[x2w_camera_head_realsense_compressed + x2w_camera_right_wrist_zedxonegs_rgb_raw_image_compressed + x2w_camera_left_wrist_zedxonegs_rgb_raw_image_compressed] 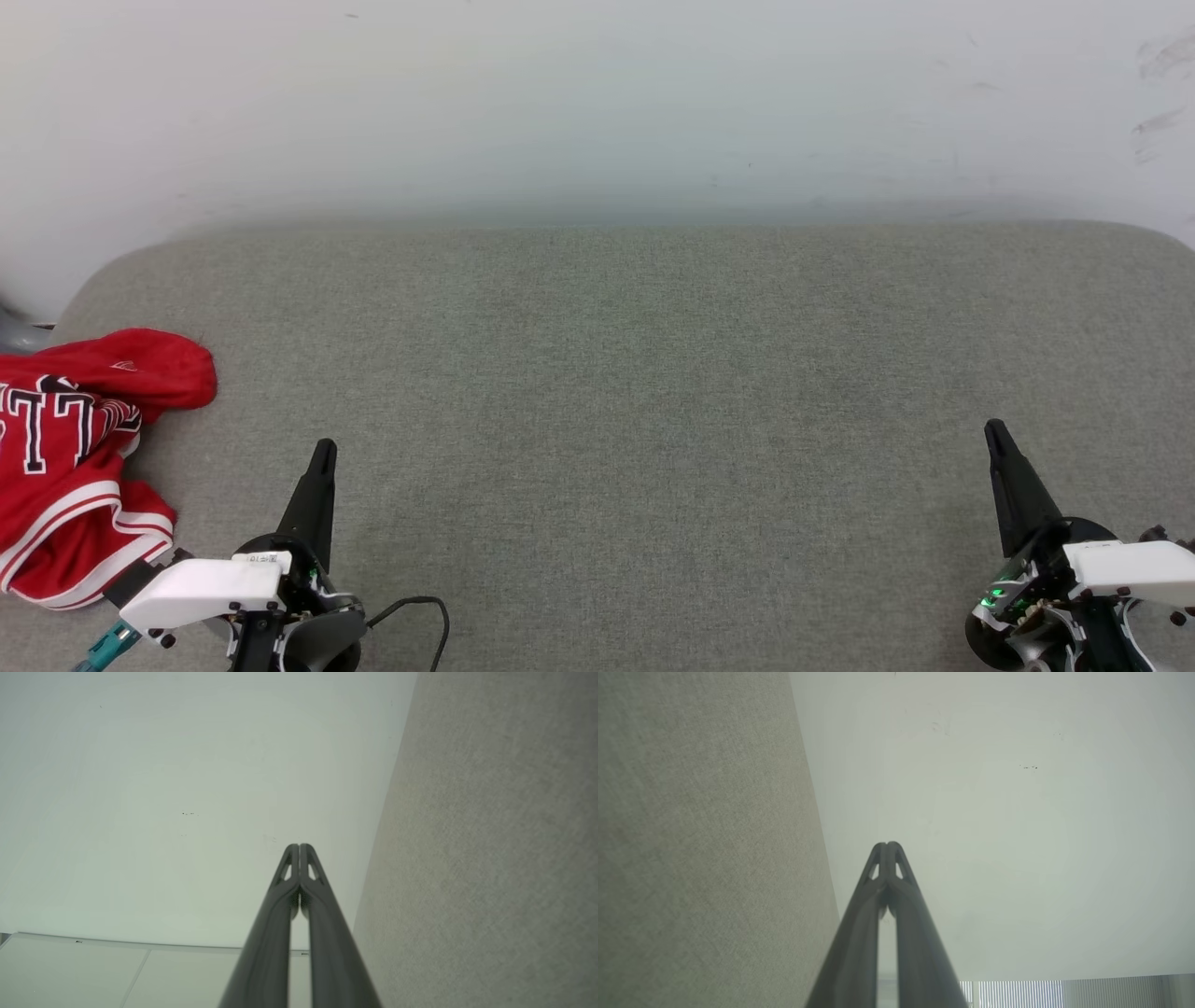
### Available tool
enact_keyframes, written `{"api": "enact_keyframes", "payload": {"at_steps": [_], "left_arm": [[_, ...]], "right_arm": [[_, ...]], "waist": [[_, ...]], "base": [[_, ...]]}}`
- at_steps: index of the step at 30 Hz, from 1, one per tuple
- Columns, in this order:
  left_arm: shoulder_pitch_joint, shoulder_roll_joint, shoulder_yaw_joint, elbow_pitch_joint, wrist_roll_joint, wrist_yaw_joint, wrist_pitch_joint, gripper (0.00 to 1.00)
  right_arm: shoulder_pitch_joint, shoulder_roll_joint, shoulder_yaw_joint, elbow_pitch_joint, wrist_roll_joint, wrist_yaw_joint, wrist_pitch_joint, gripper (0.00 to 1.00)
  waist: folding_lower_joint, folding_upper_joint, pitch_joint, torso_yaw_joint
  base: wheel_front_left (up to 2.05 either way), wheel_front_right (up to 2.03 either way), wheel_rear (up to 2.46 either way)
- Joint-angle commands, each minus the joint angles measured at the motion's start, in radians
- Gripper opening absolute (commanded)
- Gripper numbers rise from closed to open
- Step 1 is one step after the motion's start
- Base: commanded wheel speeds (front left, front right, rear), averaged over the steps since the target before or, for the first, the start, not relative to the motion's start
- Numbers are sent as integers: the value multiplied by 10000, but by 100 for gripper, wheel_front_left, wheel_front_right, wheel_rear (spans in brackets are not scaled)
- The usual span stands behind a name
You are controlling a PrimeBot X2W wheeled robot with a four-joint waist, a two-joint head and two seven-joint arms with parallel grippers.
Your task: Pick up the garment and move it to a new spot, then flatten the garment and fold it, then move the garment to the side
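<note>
The garment (pixel 70 457), red with white striped trim and black white-outlined letters, lies crumpled at the left edge of the grey cushioned surface (pixel 635 392) in the head view. My left gripper (pixel 323 452) stands shut just right of it, apart from the cloth, with nothing between its fingers. At the lower right of that view my right gripper (pixel 995 431) is shut and empty, far from the garment. In the left wrist view the left gripper (pixel 887 845) has its tips pressed together. The right gripper (pixel 299 846) looks the same in the right wrist view.
A pale wall (pixel 597 103) rises behind the grey surface, whose far corners are rounded. A black cable (pixel 420 607) loops by the left wrist. A grey object (pixel 14 331) peeks in at the far left edge.
</note>
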Motion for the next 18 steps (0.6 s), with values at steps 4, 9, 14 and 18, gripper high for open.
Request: {"api": "enact_keyframes", "payload": {"at_steps": [4, 9, 14, 18], "left_arm": [[-52, -25, 22, -10, -17, -24, 43, 0], [-52, -25, 22, -10, -17, -24, 43, 0], [-52, -25, 22, -10, -17, -26, 43, 0], [-52, -25, 22, -10, -17, -24, 43, 0]], "right_arm": [[-131, 31, 8, 11, -47, -3, -4, 0], [-131, 31, 8, 11, -47, -3, -4, 0], [-131, 31, 8, 11, -45, -3, -4, 0], [-131, 31, 9, 11, -47, -3, -4, 0]], "waist": [[0, 0, 0, 0], [0, 0, 0, 0], [0, 0, 0, 0], [0, 0, 0, 0]], "base": [[0, 0, 0], [0, 0, 0], [0, 0, 0], [0, 0, 0]]}}
